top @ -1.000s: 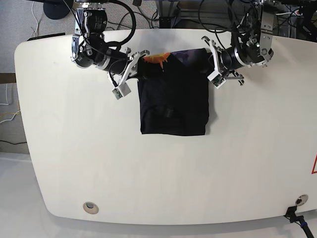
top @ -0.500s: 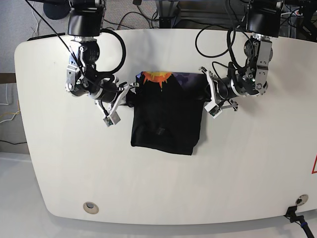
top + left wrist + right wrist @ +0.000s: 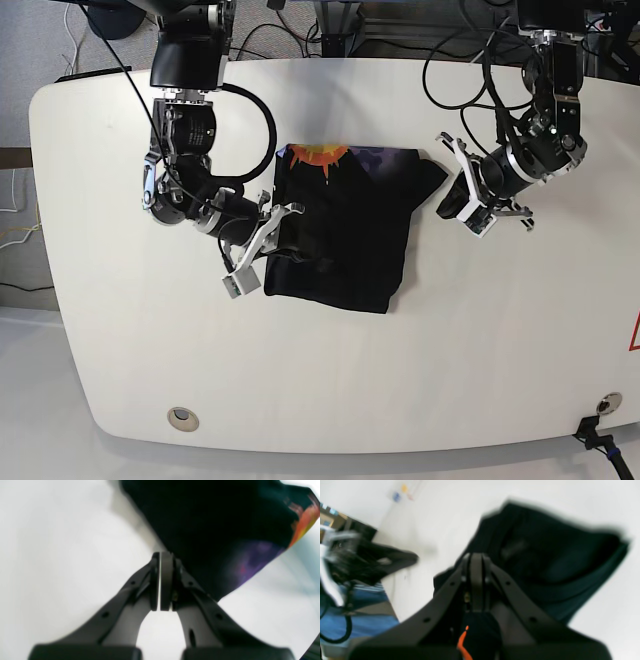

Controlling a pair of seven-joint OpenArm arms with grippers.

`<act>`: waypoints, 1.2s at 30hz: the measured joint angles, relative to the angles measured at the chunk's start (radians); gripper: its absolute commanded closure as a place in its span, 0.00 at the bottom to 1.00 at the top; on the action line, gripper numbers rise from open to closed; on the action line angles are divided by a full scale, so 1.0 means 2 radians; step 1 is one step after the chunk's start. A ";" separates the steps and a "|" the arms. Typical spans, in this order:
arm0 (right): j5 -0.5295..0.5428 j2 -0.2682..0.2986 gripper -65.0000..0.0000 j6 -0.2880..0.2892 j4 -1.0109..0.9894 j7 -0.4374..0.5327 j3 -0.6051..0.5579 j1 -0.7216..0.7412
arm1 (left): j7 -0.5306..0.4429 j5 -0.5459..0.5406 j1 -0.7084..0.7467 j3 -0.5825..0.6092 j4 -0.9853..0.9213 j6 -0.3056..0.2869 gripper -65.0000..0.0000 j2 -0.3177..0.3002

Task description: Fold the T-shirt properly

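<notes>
- The T-shirt (image 3: 340,230) sits mid-table toward the far edge, already folded down to a compact dark rectangle, with the orange-and-purple print peeking out along the far side.
- Looks fairly far along to me: the bundle is narrow, but the near edge is slanted and a flap sticks out at the far right corner, so I'd guess squaring it up or one more fold is left.
- The right gripper (image 3: 272,232), on the left of the base view, hovers at a slant well above the shirt's left edge. Its jaws are pressed together with nothing held in them, per its wrist view.
- The left gripper (image 3: 452,190) is angled toward the far-right corner, jaws tight together. The wrist view shows cloth beyond the fingertips, but none of it is actually gripped.
- White table (image 3: 420,380) otherwise.
</notes>
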 measured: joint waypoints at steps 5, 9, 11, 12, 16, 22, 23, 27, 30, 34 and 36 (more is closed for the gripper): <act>-0.020 -0.017 1.00 0.009 -0.067 0.047 -0.012 0.013 | 0.001 0.000 0.040 -0.039 0.018 0.001 1.00 0.001; -0.060 -0.009 1.00 0.011 -0.142 0.099 -0.039 0.009 | 0.002 0.003 0.056 -0.070 0.018 0.002 1.00 0.002; -0.071 -0.009 1.00 0.016 -0.158 0.110 -0.038 0.004 | 0.001 0.002 0.060 -0.072 0.018 0.002 1.00 0.000; -0.076 -0.009 1.00 0.017 -0.157 0.109 -0.039 0.005 | 0.001 0.002 0.062 -0.072 0.018 0.002 1.00 0.002; -0.076 -0.006 1.00 0.013 -0.057 0.076 -0.035 -0.003 | 0.001 0.000 0.074 -0.096 0.018 -0.001 1.00 0.003; -0.080 0.028 1.00 0.013 0.123 0.073 -0.037 -0.060 | -0.003 -0.002 0.106 -0.129 0.029 0.001 1.00 0.004; -0.103 0.037 1.00 0.005 0.142 0.074 -0.035 -0.076 | -0.002 -0.001 0.117 -0.144 0.035 0.000 1.00 0.003; -0.146 0.064 1.00 -0.002 0.204 0.091 -0.037 -0.152 | -0.001 0.000 0.156 -0.220 0.067 0.001 1.00 0.005; -0.185 0.085 1.00 0.000 0.209 0.172 -0.036 -0.221 | 0.000 0.001 0.179 -0.275 0.066 0.001 1.00 0.017; -0.226 0.084 1.00 -0.003 0.208 0.288 0.014 -0.336 | -0.007 -0.001 0.197 -0.335 0.068 0.002 1.00 0.047; -0.235 0.084 1.00 -0.005 0.207 0.318 0.022 -0.373 | -0.004 0.002 0.215 -0.346 0.067 0.003 1.00 0.068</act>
